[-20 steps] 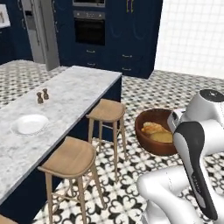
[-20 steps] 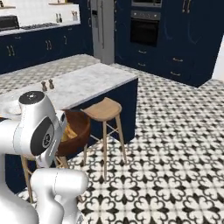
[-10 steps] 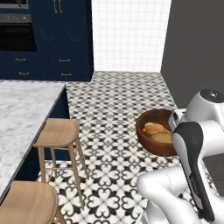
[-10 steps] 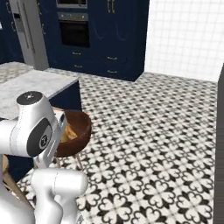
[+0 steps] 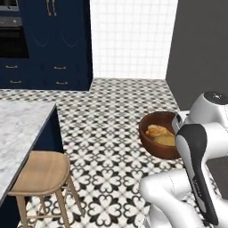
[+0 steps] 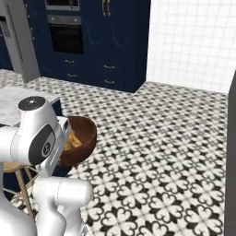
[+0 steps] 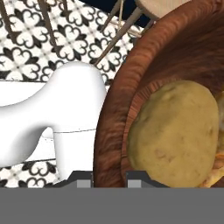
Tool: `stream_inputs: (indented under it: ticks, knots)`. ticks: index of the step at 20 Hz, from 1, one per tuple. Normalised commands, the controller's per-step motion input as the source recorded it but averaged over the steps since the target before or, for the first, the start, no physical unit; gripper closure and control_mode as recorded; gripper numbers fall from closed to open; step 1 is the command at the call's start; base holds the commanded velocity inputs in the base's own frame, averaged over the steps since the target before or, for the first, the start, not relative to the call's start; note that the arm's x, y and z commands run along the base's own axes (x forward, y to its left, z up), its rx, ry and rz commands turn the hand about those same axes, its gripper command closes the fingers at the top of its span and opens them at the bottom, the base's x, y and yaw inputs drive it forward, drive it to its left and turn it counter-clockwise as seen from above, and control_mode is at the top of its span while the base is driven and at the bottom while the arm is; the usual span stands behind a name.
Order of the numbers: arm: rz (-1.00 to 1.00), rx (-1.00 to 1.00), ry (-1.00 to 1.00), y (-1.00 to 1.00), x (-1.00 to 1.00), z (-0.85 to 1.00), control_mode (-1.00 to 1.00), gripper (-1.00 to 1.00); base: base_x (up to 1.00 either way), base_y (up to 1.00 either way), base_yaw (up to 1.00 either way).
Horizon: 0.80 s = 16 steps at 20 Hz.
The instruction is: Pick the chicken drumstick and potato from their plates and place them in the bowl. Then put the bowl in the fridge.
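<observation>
My gripper (image 7: 109, 179) is shut on the rim of the dark reddish-brown wooden bowl (image 7: 114, 109), with one fingertip on each side of the wall. The bowl (image 5: 153, 149) hangs in the air above the patterned floor, just ahead of my arm. Inside it lies the smooth yellowish-tan potato (image 7: 175, 131) and, beside it, the lumpy golden-orange chicken drumstick (image 5: 158, 130). From the right the bowl (image 6: 85, 136) pokes out from behind my upper arm. A grey side of the fridge (image 6: 18, 41) stands at the far left. Both plates are out of view.
The marble island counter (image 5: 18, 129) and a wooden stool (image 5: 42, 171) are at my left. Navy cabinets (image 5: 58, 44) and a black oven (image 6: 67, 32) line the back, beside a white tiled wall (image 5: 131, 38). A dark grey wall (image 5: 200, 49) rises at right. Patterned floor lies open ahead.
The whole scene has slid to the left in both base views, so the camera has swung right with the base. The bowl stays in the gripper, unchanged relative to the arm.
</observation>
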Motion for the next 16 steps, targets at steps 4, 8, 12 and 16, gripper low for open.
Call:
stream_inputs:
  ticks: [4,8,12,16]
  knots:
    - [0.0,0.0,0.0,0.0,0.0,0.0,1.0,1.0,1.0,-0.14,0.0]
    - [0.0,0.0,0.0,0.0,0.0,0.0,1.0,1.0,1.0,0.0,0.0]
    - [0.0,0.0,0.0,0.0,0.0,0.0,1.0,1.0,1.0,0.0,0.0]
    - [0.0,0.0,0.0,0.0,0.0,0.0,1.0,1.0,1.0,0.0,0.07]
